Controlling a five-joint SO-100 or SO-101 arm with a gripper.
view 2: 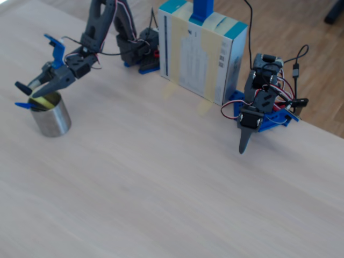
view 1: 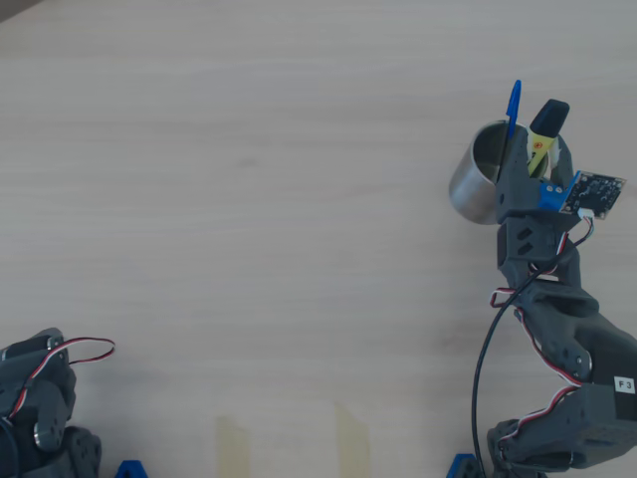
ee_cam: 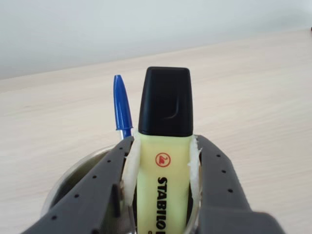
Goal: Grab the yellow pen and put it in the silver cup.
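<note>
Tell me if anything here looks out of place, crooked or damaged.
Nothing looks damaged or spilled. The yellow pen is clamped between the gripper fingers, over the silver cup, leaning in the overhead view. A blue pen already stands tilted in the cup. Whitish padding on the fingers looks ragged.

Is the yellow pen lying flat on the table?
No, the wrist view shows the pen upright, clamped in the gripper over the cup.

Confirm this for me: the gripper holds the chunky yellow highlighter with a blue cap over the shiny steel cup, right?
Not quite: the chunky yellow highlighter has a black cap, as the wrist view shows; the blue cap belongs to the thin ballpoint pen beside it. The gripper does hold it over the shiny steel cup.
</note>
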